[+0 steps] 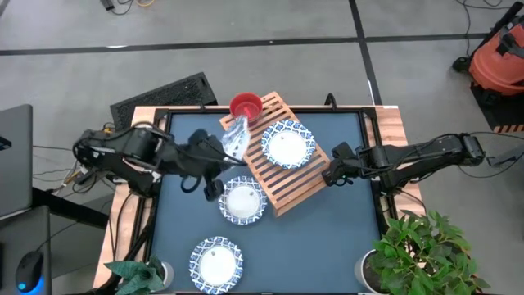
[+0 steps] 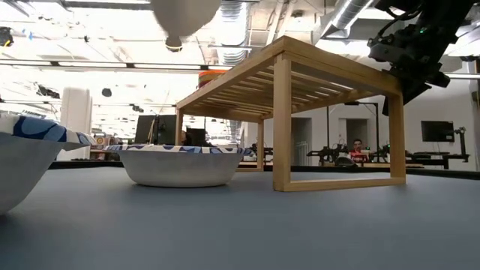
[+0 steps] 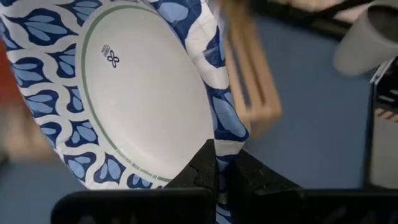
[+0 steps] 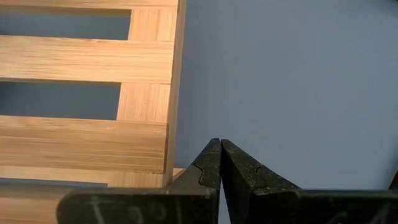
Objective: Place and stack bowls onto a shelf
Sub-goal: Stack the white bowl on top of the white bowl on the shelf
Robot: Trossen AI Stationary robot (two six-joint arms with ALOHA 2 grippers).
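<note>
My left gripper (image 1: 223, 147) is shut on a white dish with a blue patterned rim (image 1: 236, 135), held tilted on edge over the near left end of the light-wood shelf (image 1: 282, 176). The dish fills the left wrist view (image 3: 137, 93), and its white underside shows at the top of the low view (image 2: 184, 19). A red bowl (image 1: 246, 105) stands on the shelf's far corner, and another patterned dish (image 1: 288, 144) stands on its slats. Two more dishes (image 1: 243, 201) (image 1: 216, 260) rest on the blue table. My right gripper (image 1: 332, 174) is shut and empty beside the shelf's right edge (image 4: 171, 93). My left gripper pinches the dish's patterned rim (image 3: 225, 127) between its two fingers, at one spot on the edge. The fingers come from the table's left. The dish stands tilted on edge, lifted clear of the table and above the shelf's slats.
The shelf lies slantwise across the table's middle. A dish on the table (image 2: 180, 165) sits just left of the shelf's legs, another at the near left (image 2: 22, 165). Potted plants (image 1: 426, 254) stand at the near corners. Bare tabletop lies at the near right.
</note>
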